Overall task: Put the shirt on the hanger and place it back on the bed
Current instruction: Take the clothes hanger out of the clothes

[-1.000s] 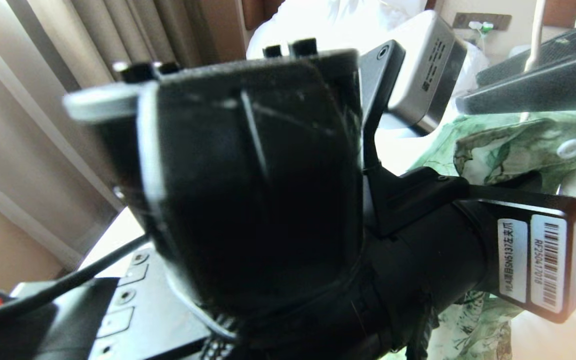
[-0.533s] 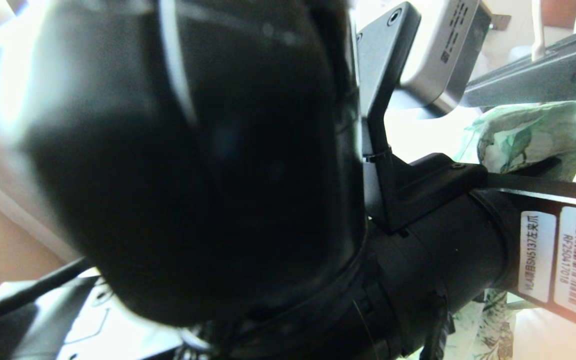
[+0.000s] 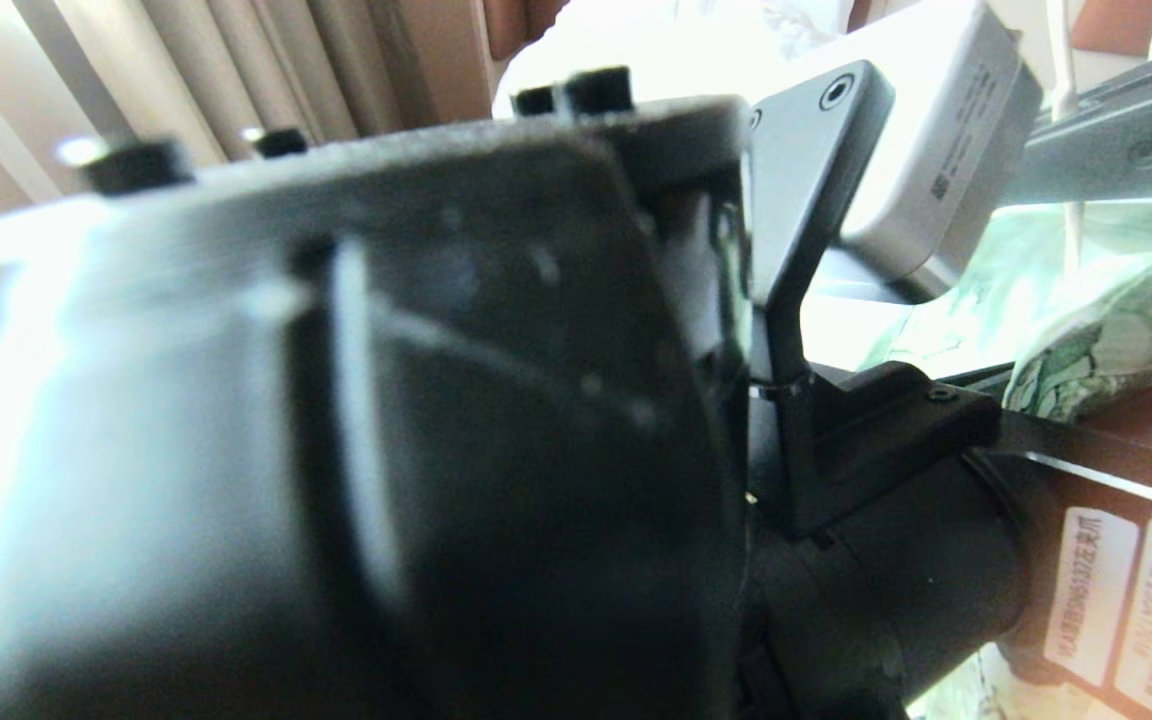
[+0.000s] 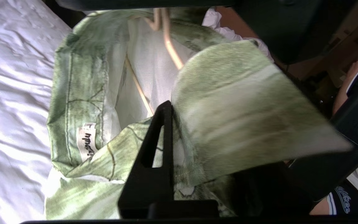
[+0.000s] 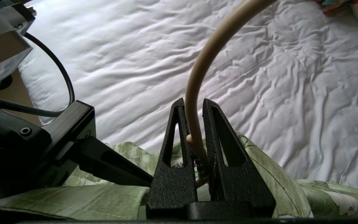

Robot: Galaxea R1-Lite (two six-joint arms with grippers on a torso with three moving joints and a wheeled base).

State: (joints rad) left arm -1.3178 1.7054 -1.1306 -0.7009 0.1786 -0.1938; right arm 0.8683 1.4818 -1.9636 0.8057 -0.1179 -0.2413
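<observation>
White neck tag (image 4: 86, 140) sewn inside the shirt (image 4: 73, 102) collar, handwritten-style black script too tilted to be read, white barcode stickers (image 3: 1126, 610) seen on the left hand (image 3: 1086, 560), small print not legible, light lettering on the dark hem of a person's shorts, unreadable

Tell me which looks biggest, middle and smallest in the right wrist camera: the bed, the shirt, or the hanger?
1. The bed, whose white sheet fills most of the view.
2. The shirt, a green strip along the edge.
3. The hanger, only a thin curved wire, clamped in the right gripper.
</observation>
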